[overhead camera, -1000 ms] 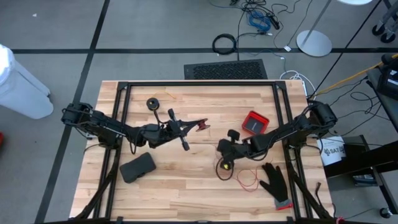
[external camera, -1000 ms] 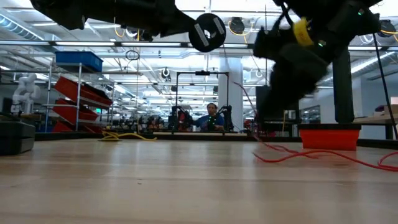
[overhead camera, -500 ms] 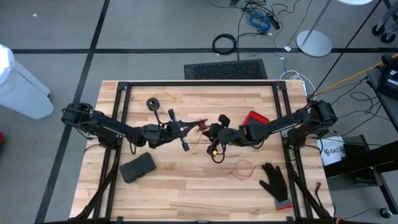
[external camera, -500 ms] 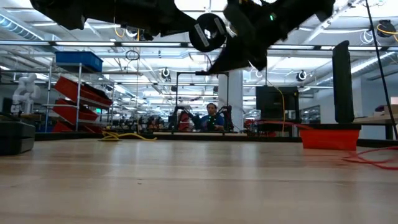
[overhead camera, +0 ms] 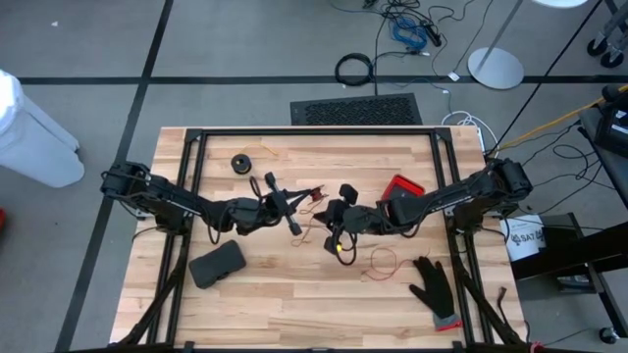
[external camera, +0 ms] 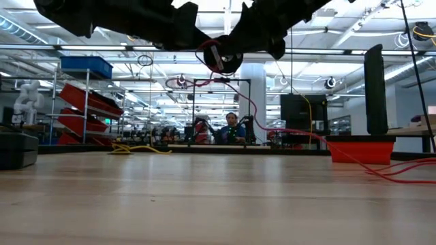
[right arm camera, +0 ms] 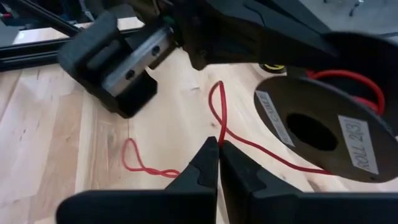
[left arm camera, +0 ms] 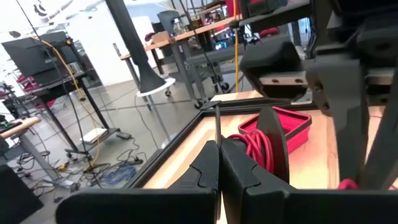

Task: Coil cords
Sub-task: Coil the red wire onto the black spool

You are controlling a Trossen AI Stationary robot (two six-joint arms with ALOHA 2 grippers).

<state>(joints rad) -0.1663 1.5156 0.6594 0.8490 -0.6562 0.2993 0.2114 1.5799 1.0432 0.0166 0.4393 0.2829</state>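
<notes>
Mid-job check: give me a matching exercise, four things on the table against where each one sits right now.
Things:
1. glove
2. red tray
3. tan-cord spool
4. flat black pouch

Places:
A. partly under the right arm
B. beside the loose loops of red cord
C. by the left arm, towards the glove's edge of the table
D. by the left arm, towards the edge nearest the floor grille

Pairs: 1-B, 2-A, 3-D, 4-C
</notes>
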